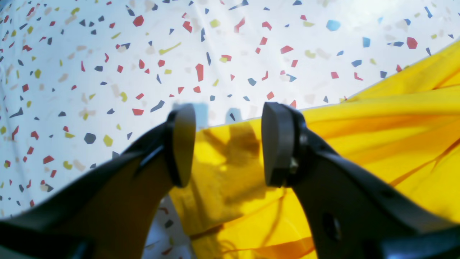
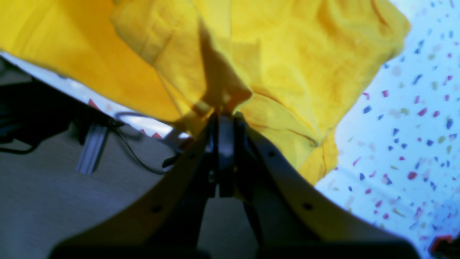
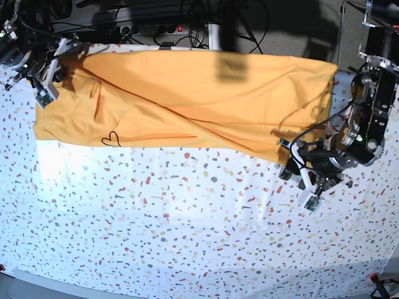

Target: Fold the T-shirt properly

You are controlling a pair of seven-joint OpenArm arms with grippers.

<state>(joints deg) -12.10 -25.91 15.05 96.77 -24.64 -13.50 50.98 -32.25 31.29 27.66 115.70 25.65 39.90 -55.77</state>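
The yellow-orange T-shirt (image 3: 187,99) lies as a long creased band across the far side of the table, a small black heart outline (image 3: 111,138) near its front left. My right gripper (image 2: 224,109) is shut on a bunched fold of the T-shirt (image 2: 294,61) at the far left corner, by the table's edge (image 3: 53,71). At the shirt's front right corner, my left gripper (image 1: 230,147) stands open, its fingers (image 1: 183,144) on either side of the T-shirt's (image 1: 377,136) corner edge and not closed on it. In the base view this gripper (image 3: 288,161) sits at the fabric's edge.
The table is covered by a white speckled cloth (image 3: 187,224). Cables and a power strip (image 3: 168,28) run behind the far edge. Grey floor and cables (image 2: 72,187) show beyond the table's edge under my right gripper.
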